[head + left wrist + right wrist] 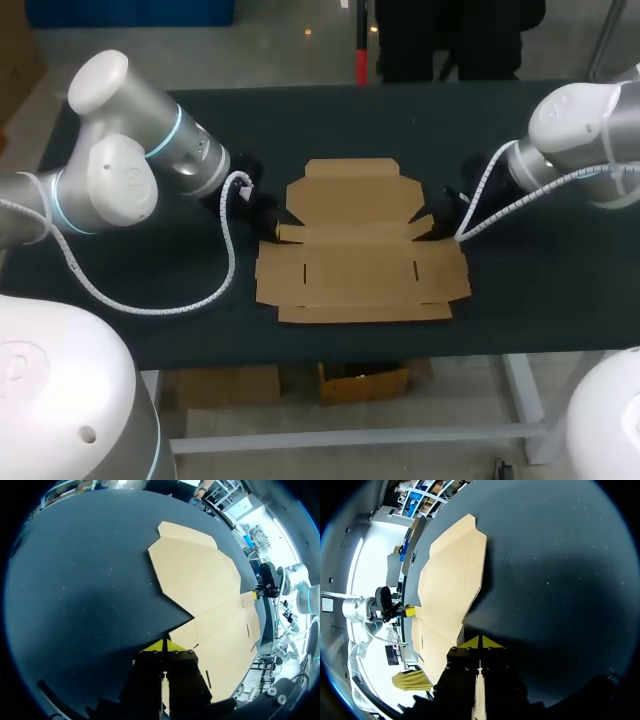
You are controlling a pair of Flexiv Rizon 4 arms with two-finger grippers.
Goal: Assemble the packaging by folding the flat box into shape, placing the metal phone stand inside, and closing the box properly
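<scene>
The flat brown cardboard box (360,270) lies unfolded in the middle of the dark table, its lid panel toward the far side. My left gripper (268,226) is low at the box's left edge, shut, with its yellow tips (163,645) meeting at the small side flap (184,635). At the opposite edge my right gripper (437,222) is also shut, and its tips (480,641) rest by the corner of the cardboard (452,580). Each wrist view shows the other gripper across the box (200,575). No metal phone stand is in view.
The dark tabletop (150,270) has open cloth left, right and behind the box. The box's near flap lies close to the table's front edge (360,345). A white coiled cable (225,265) from my left arm hangs over the table to the left of the box.
</scene>
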